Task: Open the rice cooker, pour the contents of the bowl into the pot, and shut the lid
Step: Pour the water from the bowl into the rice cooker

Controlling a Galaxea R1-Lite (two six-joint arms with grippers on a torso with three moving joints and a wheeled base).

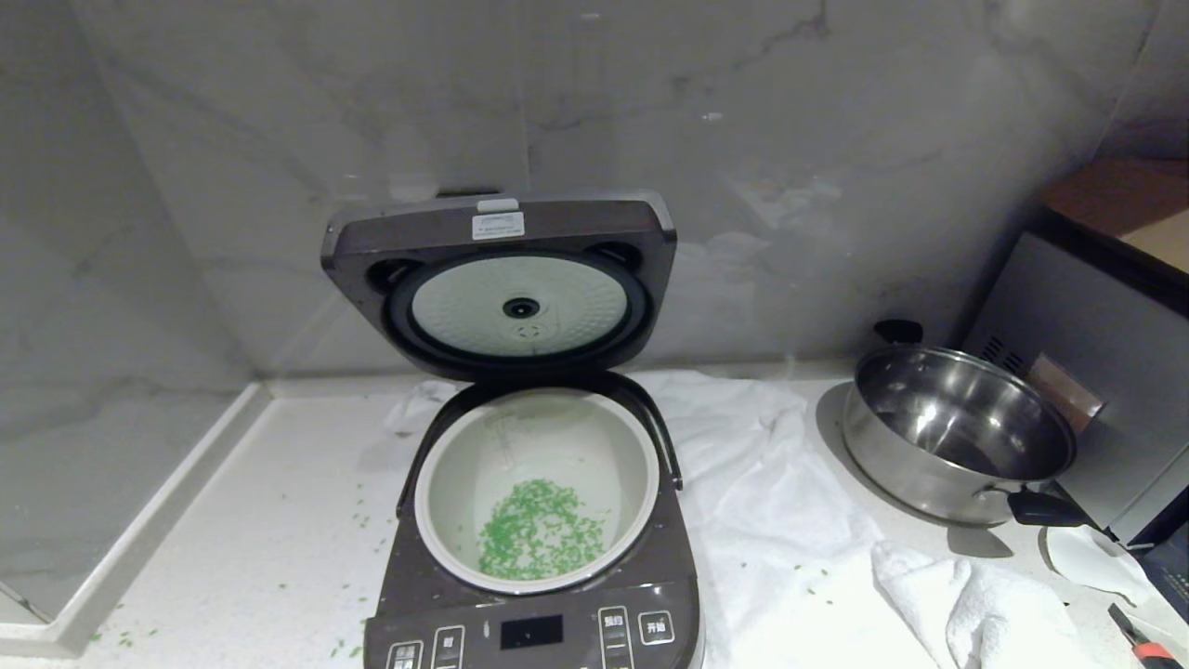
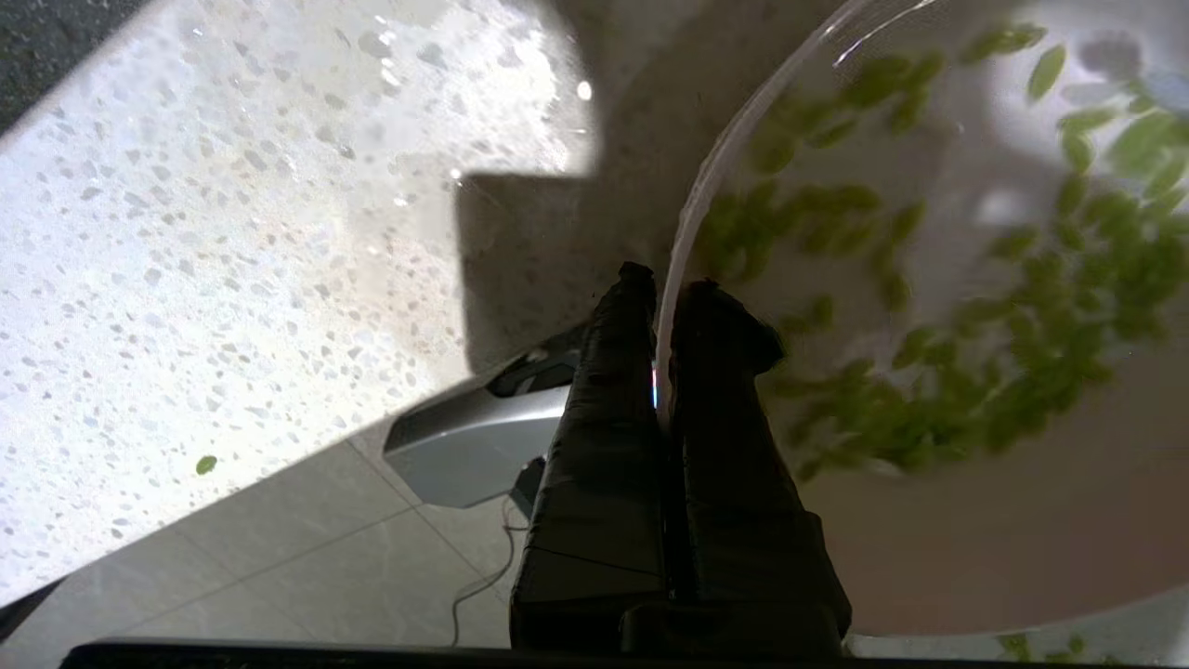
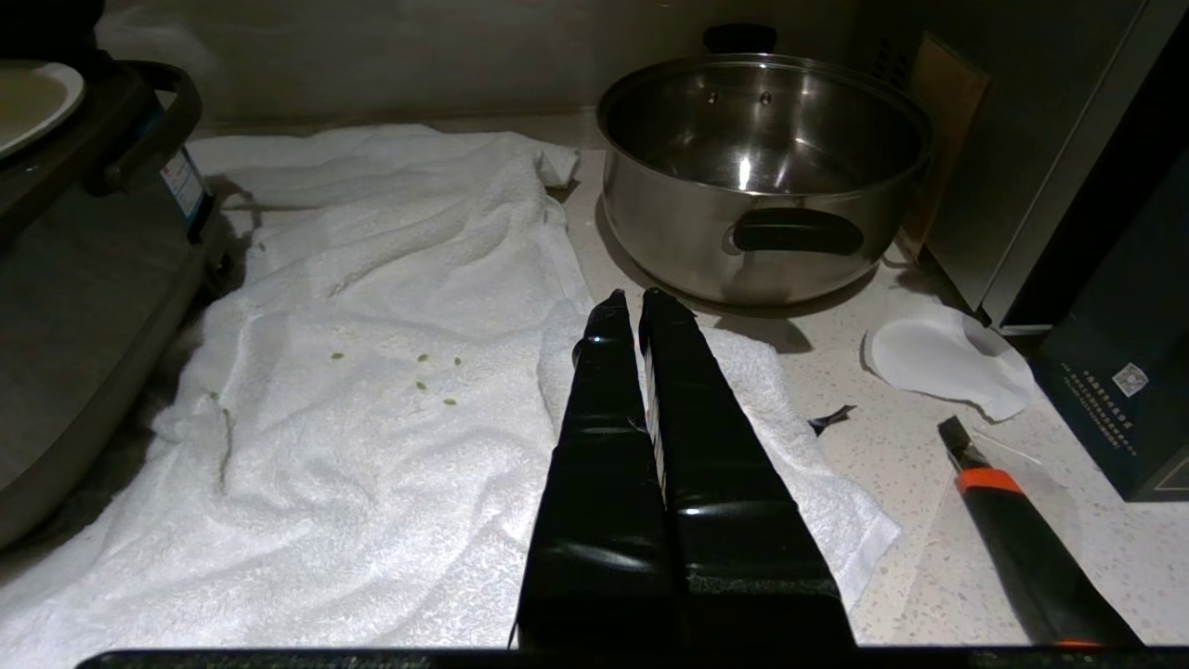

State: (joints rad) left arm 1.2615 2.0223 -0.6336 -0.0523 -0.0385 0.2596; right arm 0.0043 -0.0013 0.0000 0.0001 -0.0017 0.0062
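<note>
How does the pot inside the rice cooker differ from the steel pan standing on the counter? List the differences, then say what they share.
The pot has a pale off-white lining; the steel pan is shiny bare metal. The pot sits sunk in the rice cooker; the steel pan stands free on the counter. The pot holds green bits; the steel pan looks empty. The steel pan shows black handles; the pot shows none. Both are round and uncovered.

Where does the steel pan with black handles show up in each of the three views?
Head view: steel pan at right, on the counter beside the white towel.
Left wrist view: not in it.
Right wrist view: upper middle, beyond the right gripper.
Shared landmark: the white towel.
</note>
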